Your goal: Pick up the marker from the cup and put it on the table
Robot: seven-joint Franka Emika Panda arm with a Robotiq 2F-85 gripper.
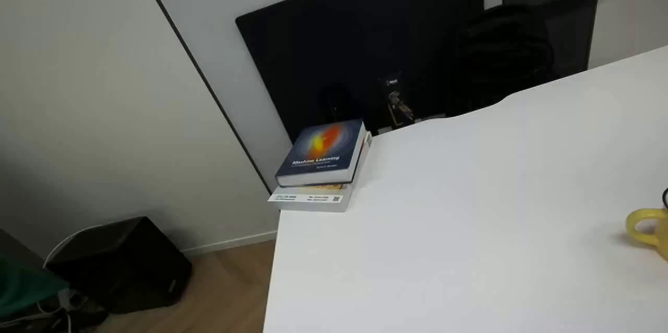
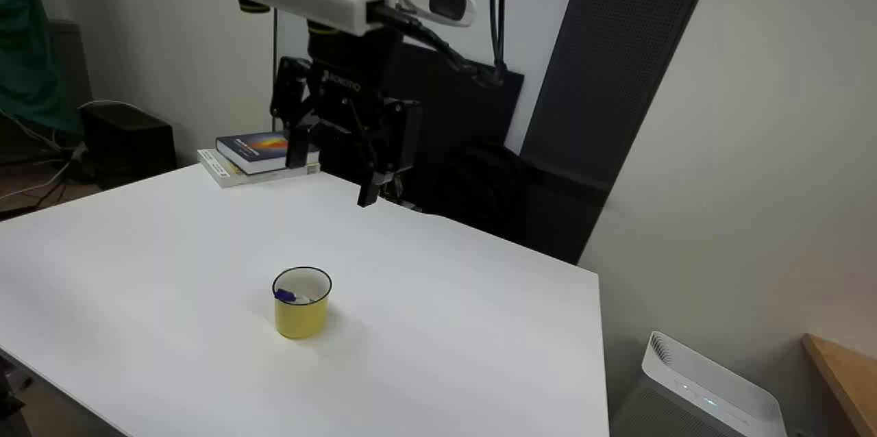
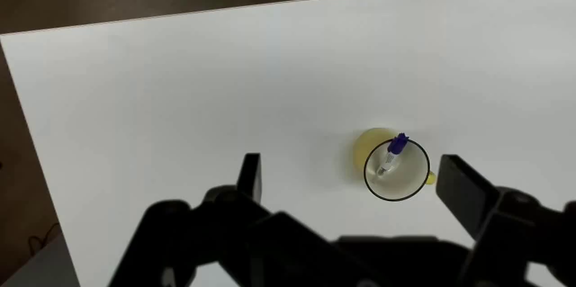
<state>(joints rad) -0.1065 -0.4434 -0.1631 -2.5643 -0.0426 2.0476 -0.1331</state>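
The yellow cup [image 2: 300, 320] stands upright on the white table [image 2: 445, 348]. In an exterior view only its handle side [image 1: 661, 239] shows at the right edge. The marker [image 3: 390, 156] has a purple cap and a pale body. It leans inside the cup [image 3: 407, 174] with the cap up at the rim. In an exterior view the purple cap of the marker [image 2: 285, 296] shows just inside the rim. My gripper [image 2: 334, 173] is open and empty, high above the table and behind the cup. In the wrist view the cup appears between the fingertips [image 3: 353, 177], nearer the right-hand one.
Two stacked books [image 1: 323, 155] lie at a table corner, also seen in an exterior view [image 2: 257, 156]. A dark panel [image 1: 365, 46] and a black bag [image 1: 503, 51] stand beyond the table edge. A white appliance [image 2: 706, 389] stands beside the table.
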